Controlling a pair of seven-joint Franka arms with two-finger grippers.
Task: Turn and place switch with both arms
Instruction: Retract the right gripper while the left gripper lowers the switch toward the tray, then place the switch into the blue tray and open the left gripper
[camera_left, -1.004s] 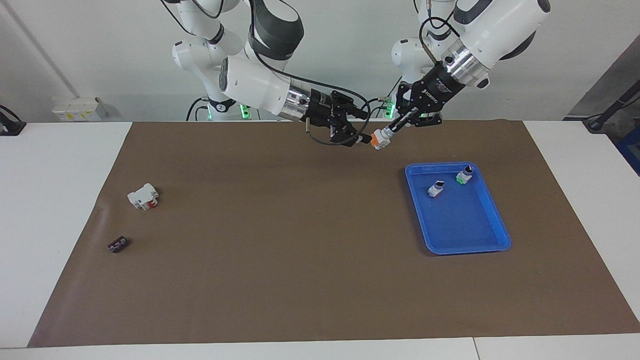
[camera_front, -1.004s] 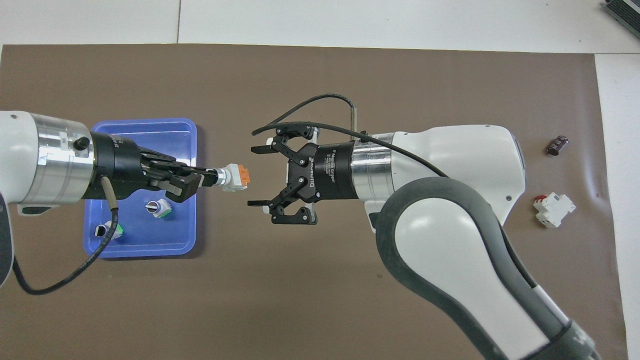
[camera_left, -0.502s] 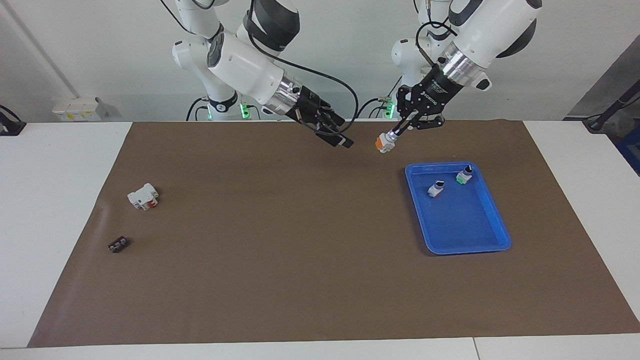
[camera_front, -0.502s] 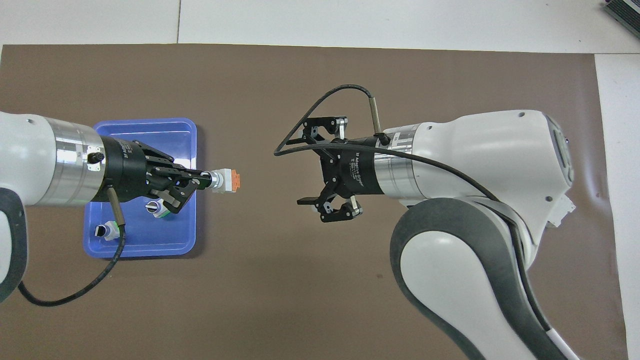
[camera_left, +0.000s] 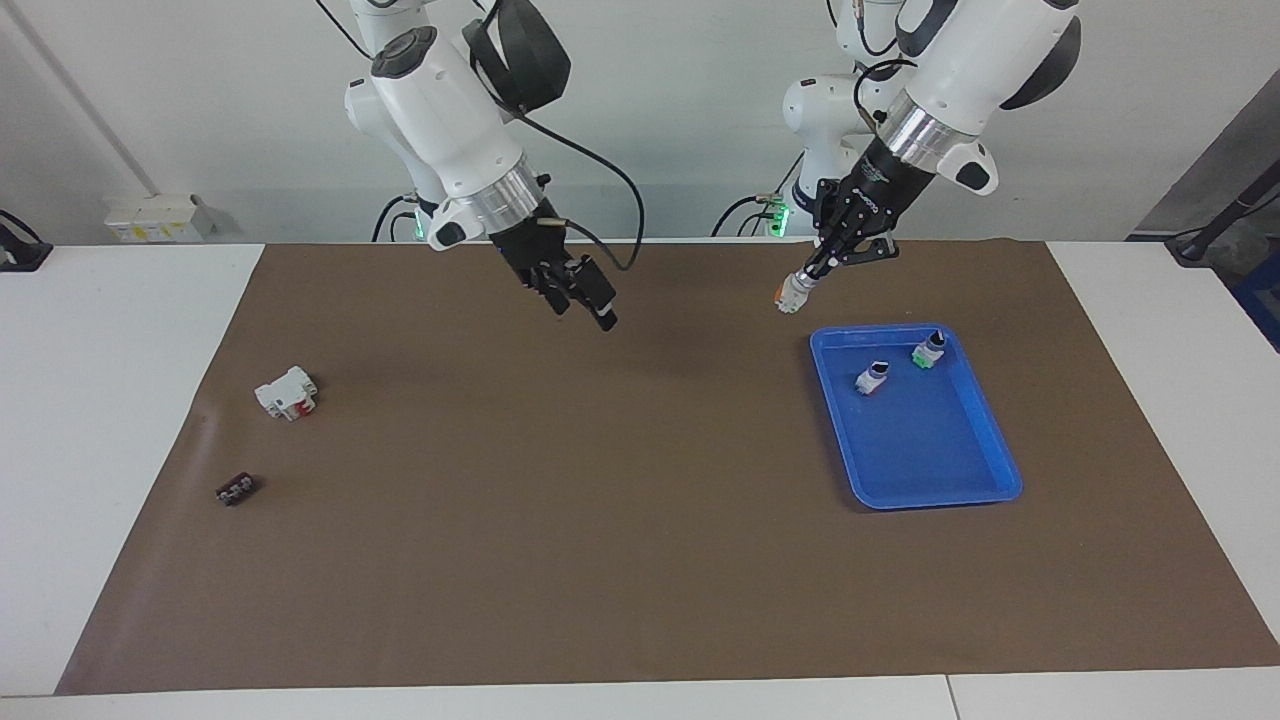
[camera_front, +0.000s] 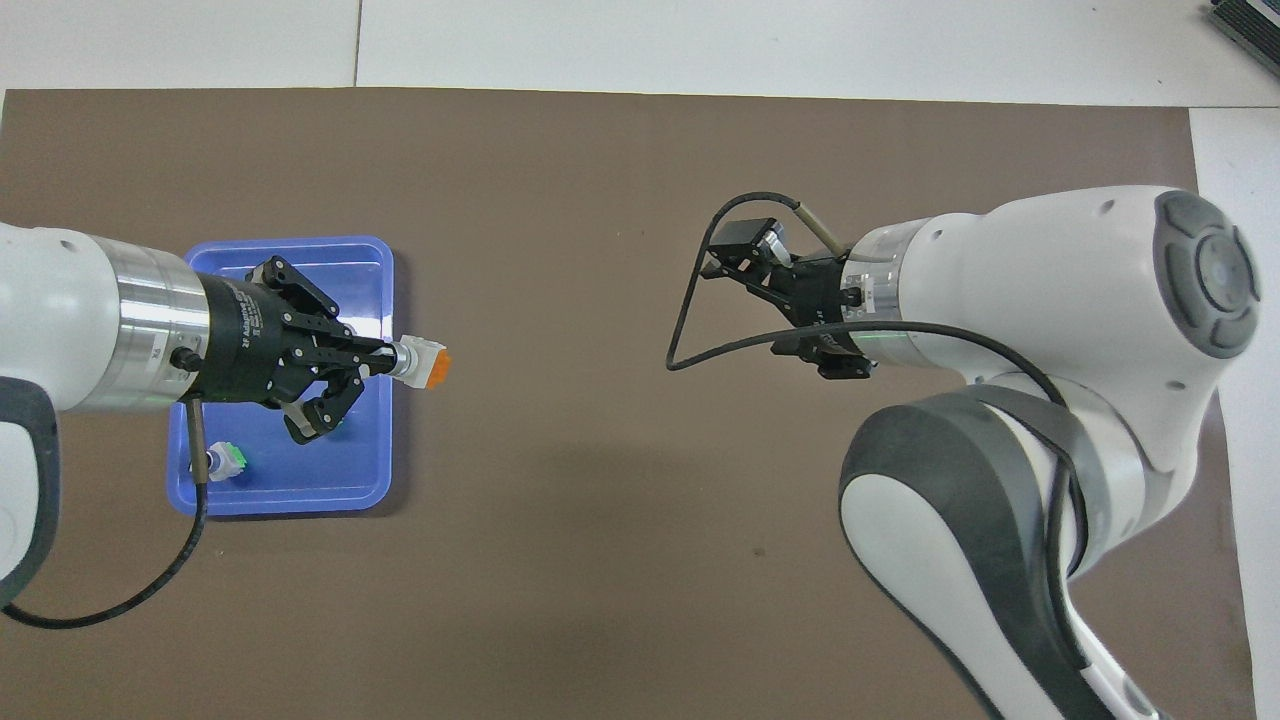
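Observation:
The switch (camera_left: 793, 293), with a white-grey body and an orange block at its free end, is held by its knob end in my left gripper (camera_left: 812, 272). It hangs tilted down over the brown mat, just beside the middle of the blue tray's (camera_left: 1000, 490) edge nearest my right gripper. The overhead view shows the switch (camera_front: 425, 362) sticking out of the shut left gripper (camera_front: 385, 358) at the tray's (camera_front: 290, 500) edge. My right gripper (camera_left: 592, 305) is open and empty, raised over the mat's middle and well apart from the switch. It also shows in the overhead view (camera_front: 790, 300).
Two similar small switches lie in the tray, one with a green base (camera_left: 926, 351). A white block with a red part (camera_left: 286, 392) and a small black part (camera_left: 236, 489) lie toward the right arm's end.
The right gripper has pulled back from the switch toward its own end and tipped downward. The left gripper has carried the switch toward the tray and tilted it down.

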